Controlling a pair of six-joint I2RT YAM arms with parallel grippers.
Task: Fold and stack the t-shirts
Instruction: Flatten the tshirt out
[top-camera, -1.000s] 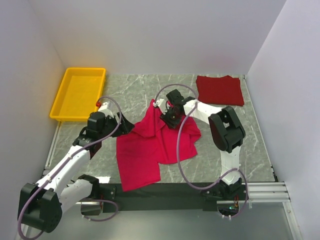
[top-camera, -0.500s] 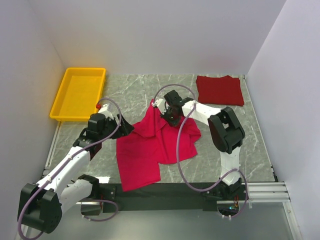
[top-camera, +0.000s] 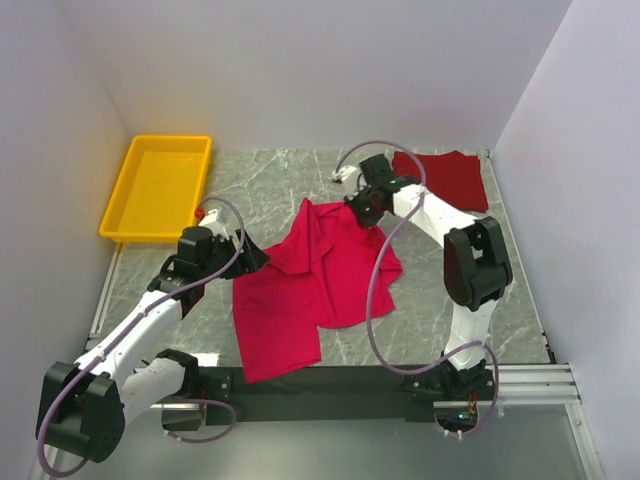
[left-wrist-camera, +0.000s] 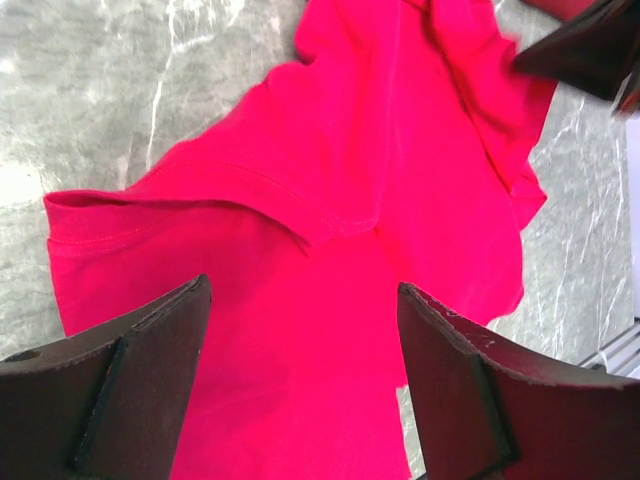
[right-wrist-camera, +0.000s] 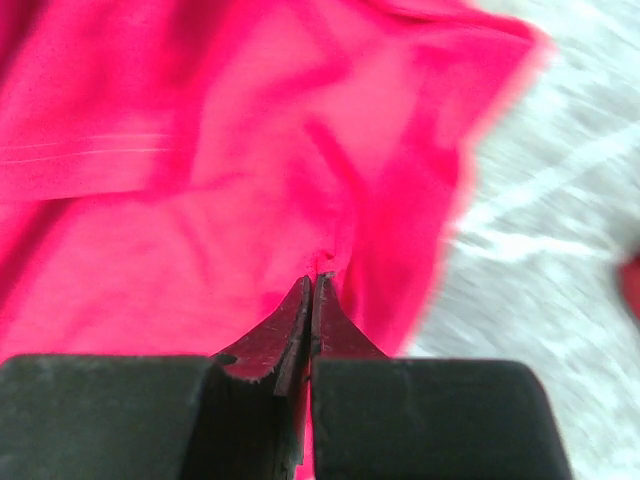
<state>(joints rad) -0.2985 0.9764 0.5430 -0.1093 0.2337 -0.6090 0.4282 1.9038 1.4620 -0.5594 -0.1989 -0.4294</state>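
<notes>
While left claw (left-wrist-camera: 300, 295) gapes above crimson-pink shirt (top-camera: 300, 290), right claw (right-wrist-camera: 312, 285), closed, pinches its far edge.

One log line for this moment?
right claw: shut on bright pink cloth t-shirt | left claw: open above it | maroon cloth t-shirt: folded

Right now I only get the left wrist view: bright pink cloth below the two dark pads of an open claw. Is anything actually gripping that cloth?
Observer: Yes. The right claw is shut on a fold of the pink t-shirt, near its far edge.
Operator: Is that the only shirt?
Observer: No. A maroon t-shirt lies folded flat at the far right of the table, apart from the pink one.
Operator: Anything else out there?
Observer: A yellow tray sits at the far left.
</notes>
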